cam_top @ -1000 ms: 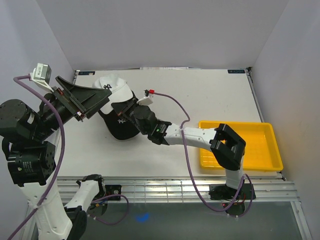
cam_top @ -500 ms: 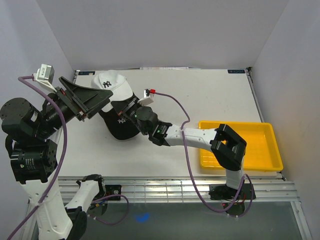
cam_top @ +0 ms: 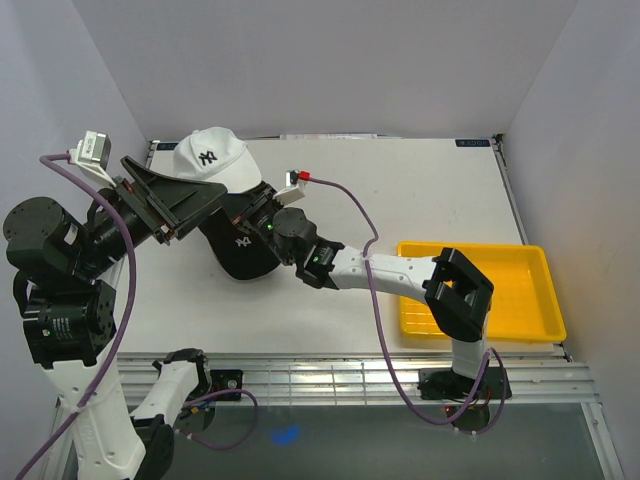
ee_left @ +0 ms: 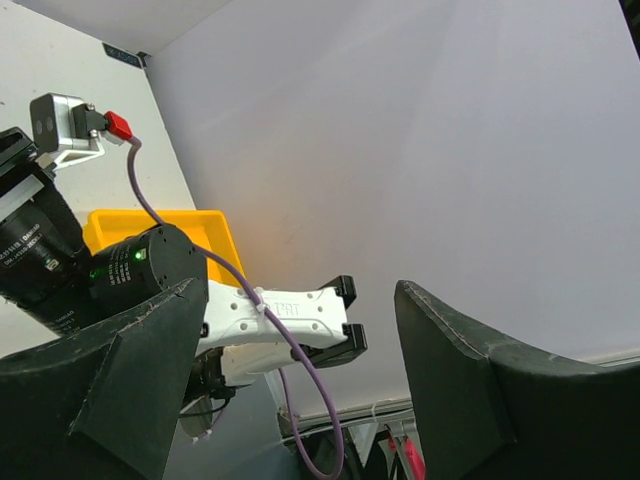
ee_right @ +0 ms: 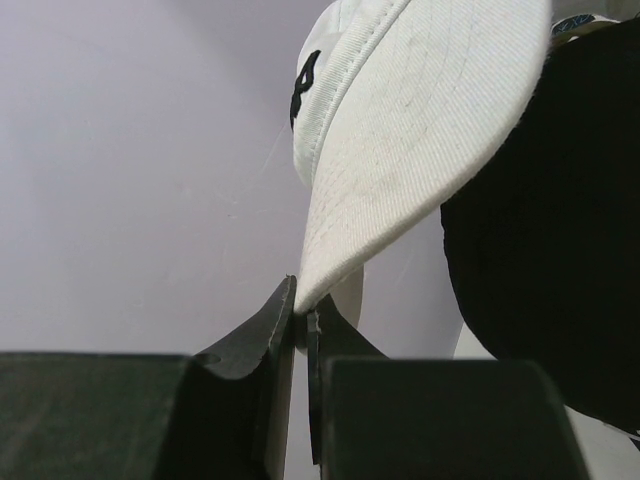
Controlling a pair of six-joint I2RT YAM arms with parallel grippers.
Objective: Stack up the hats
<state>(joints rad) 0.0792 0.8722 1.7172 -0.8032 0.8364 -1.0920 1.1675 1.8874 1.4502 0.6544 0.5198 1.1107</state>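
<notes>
- Top external view: we're looking at the white cap (cam_top: pixel 212 160) hanging up off the tabletop (cam_top: pixel 400 200) at the far left, logo facing up.
- Our right claw (cam_top: pixel 258 208) is reaching across from the right and pinching that cap by its brim. On the right wrist view the fingers (ee_right: pixel 270 330) are sitting clamped on the brim's edge, with the white cap (ee_right: pixel 420 130) sloping up and away from them.
- We're seeing the black cap (cam_top: pixel 240 250) lying on the tabletop just under and nearer than the white one. It's showing as the dark mass (ee_right: pixel 550 250) on the right side of the right wrist view.
- Our left claw (cam_top: pixel 205 200) is hovering at the left with its jaws spread wide and nothing between them. It's right next to the white cap's crown, but we can't tell whether they're touching.
- A yellow tray (cam_top: pixel 480 290) is sitting at the right side of the tabletop, well apart from both caps.
</notes>
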